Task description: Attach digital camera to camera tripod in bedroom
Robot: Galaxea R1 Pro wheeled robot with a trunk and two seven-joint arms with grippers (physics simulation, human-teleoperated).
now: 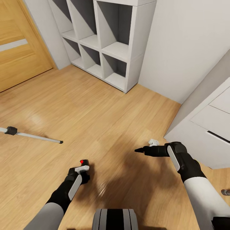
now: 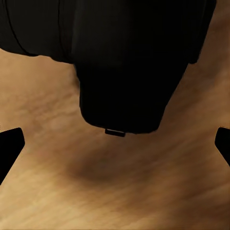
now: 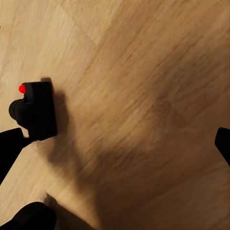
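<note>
Lighting: bright, even, diffuse; source not identifiable. Soft sheen on the wood floor (image 1: 80, 105) at left. Broad blurred shadows under both arms, darkest near centre. Shelf (image 1: 105, 41) recesses shaded grey. Left wrist view: close black mass underexposed, detail lost. Floor grain smeared in both wrist views.

Both arms wear pale grey shells that give way to black wrists with white side panels. Each hand, left hand (image 1: 82, 168) and right hand (image 1: 144, 147), is black with white accents.
</note>
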